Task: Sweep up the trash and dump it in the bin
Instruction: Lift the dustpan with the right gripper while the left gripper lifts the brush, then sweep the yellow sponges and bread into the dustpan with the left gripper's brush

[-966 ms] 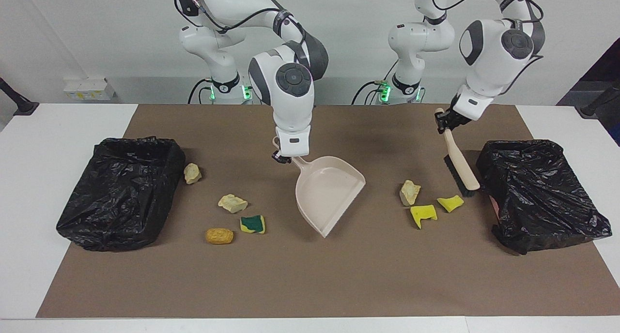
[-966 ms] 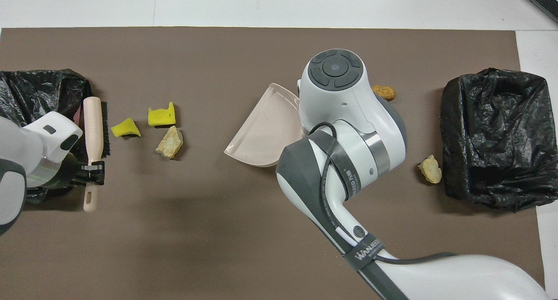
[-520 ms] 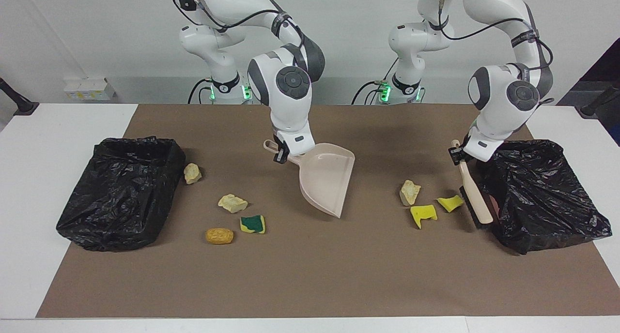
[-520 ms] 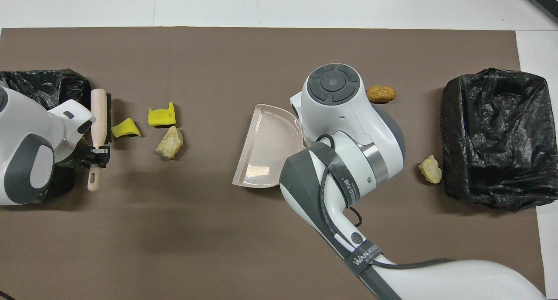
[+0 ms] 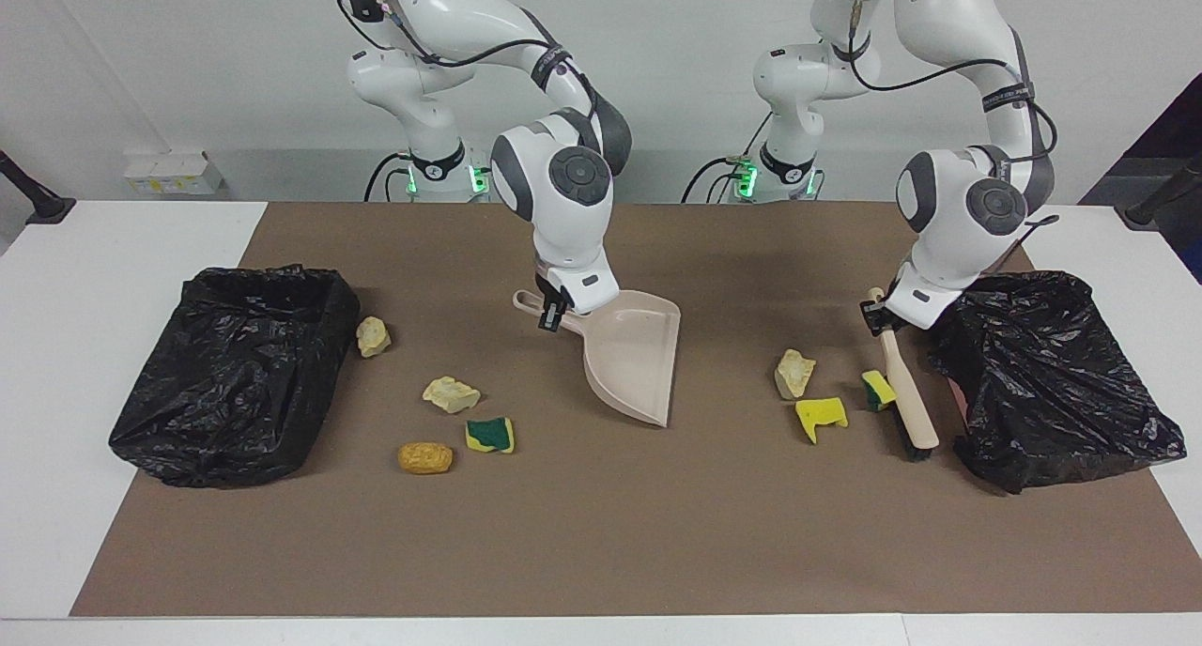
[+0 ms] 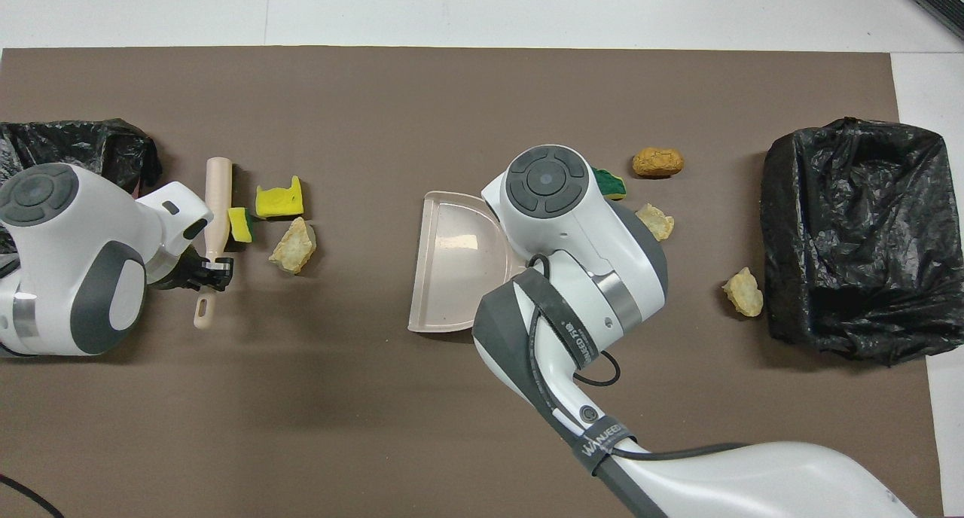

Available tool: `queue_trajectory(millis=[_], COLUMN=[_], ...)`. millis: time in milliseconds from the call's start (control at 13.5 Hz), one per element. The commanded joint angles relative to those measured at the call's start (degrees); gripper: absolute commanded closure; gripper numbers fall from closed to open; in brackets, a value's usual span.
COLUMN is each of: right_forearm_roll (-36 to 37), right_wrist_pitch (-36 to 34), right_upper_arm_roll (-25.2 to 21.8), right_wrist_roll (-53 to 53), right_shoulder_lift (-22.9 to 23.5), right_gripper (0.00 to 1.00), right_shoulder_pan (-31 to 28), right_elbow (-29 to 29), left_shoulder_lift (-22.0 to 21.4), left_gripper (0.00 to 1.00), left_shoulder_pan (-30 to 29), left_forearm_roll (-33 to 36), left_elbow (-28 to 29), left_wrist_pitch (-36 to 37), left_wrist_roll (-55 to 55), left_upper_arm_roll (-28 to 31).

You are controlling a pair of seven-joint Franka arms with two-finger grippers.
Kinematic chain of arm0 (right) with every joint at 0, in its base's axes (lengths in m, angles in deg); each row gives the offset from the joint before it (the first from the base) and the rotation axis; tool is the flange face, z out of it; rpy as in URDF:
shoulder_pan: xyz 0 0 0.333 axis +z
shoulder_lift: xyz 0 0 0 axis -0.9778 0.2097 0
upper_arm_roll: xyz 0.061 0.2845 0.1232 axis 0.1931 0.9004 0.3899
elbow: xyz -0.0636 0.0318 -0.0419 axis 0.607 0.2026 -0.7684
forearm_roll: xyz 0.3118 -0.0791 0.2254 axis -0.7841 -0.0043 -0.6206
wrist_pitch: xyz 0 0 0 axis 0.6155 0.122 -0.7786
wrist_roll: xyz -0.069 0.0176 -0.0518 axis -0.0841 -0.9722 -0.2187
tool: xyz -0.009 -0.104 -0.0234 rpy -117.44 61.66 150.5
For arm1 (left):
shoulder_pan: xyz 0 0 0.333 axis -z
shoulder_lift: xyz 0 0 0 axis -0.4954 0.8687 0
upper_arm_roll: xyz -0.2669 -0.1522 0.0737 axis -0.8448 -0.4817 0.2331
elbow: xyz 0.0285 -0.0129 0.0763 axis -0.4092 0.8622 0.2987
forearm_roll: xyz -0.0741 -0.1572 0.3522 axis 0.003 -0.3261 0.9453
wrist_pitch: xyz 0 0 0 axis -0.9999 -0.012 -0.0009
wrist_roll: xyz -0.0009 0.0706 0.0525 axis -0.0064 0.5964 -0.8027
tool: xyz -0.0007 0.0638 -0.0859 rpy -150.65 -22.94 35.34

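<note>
Brush position was the whole story here, at least as I read it.

Facing view: the left gripper was clamped tight on the handle of the beige long-handled brush. The brush's long axis ran from near the robots out away from them, bristles down on the brown mat. A small yellow-green sponge bit was touching the bristles. Just beside it, toward the right arm's end, sat a notched yellow sponge piece and a pale beige bread-like chunk. The right gripper was closed on the handle of the beige plastic dustpan. The pan was tipped, its open mouth facing those three scraps but well apart from them. So the scraps lay between brush and pan, and I'd guess the coming move is a sideways push toward the pan.

Overhead view: same line-up, brush, sponge bit, yellow sponge piece, chunk, then bare mat up to the dustpan. The left gripper showed gripping the handle; the right one was hidden under its own arm. The other four scraps were past the pan, toward the crumpled black bag-lined bin at the right arm's end.
</note>
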Motion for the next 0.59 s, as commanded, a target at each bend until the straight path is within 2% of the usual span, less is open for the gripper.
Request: queue_trajectory(millis=[0,297,520], right_forearm_roll=[1.1,1.1,1.1], right_wrist_pitch=[2.7,6.8,8.8], right_upper_arm_roll=[0.4,0.4,0.4], right_wrist_roll=[-2.1,-2.1,-2.0], right_shoulder_lift=[0.2,1.7,2.5], right_gripper=[1.00,1.00,1.00], right_shoulder_pan=[-0.5,-0.3,0.1], right_elbow=[-0.8,-0.9,-0.9], left_shoulder_lift=[-2.5,-5.0,-6.4], left_gripper=[1.00,1.00,1.00], left_shoulder_pan=[5.3,12.8,18.7], left_forearm_roll=[-3.1,-4.4,-10.4], left_elbow=[3.1,6.8,8.4], left_wrist_pitch=[-0.7,-1.6,-1.7], left_wrist_roll=[-2.4,-2.4,-3.0], left_upper_arm_roll=[0.5,0.5,0.5])
